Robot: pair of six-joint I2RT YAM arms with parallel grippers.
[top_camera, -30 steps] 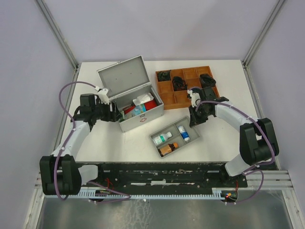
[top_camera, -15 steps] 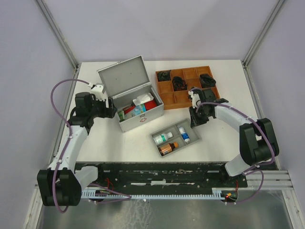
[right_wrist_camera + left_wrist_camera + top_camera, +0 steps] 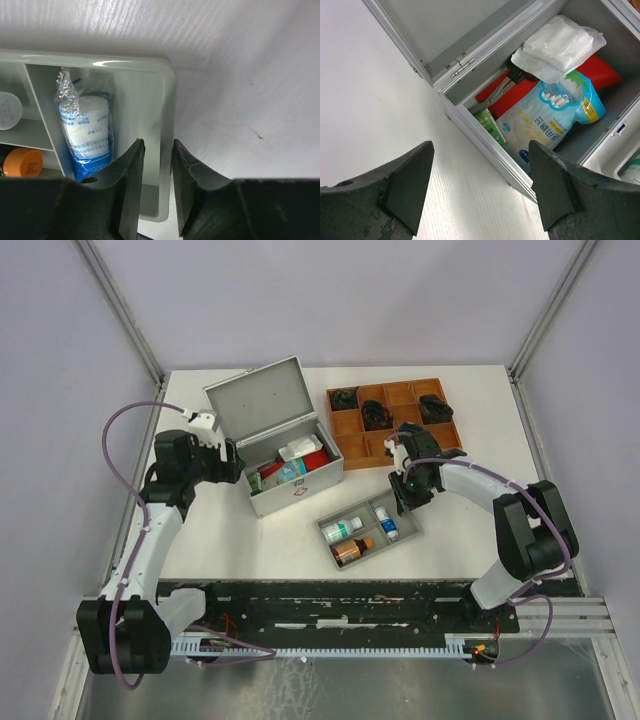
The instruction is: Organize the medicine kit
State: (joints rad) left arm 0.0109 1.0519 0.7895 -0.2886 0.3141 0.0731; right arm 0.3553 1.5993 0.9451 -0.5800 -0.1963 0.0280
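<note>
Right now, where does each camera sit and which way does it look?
Top external: high behind the arms, looking down on the table; both arms show.
Left wrist: on the left arm, facing the open medicine kit; left jaws show, wide open.
Right wrist: on the right arm, facing down at the grey tray; right jaws straddle its wall.
Shared: top and left wrist see the kit; top and right wrist see the tray.

Bright, even light fills my views. Glare streaks the far rim of the tray (image 3: 168, 100). Soft shadow lies right of the tray, and near it my fingers (image 3: 125, 200) loom dark and blurred.
</note>
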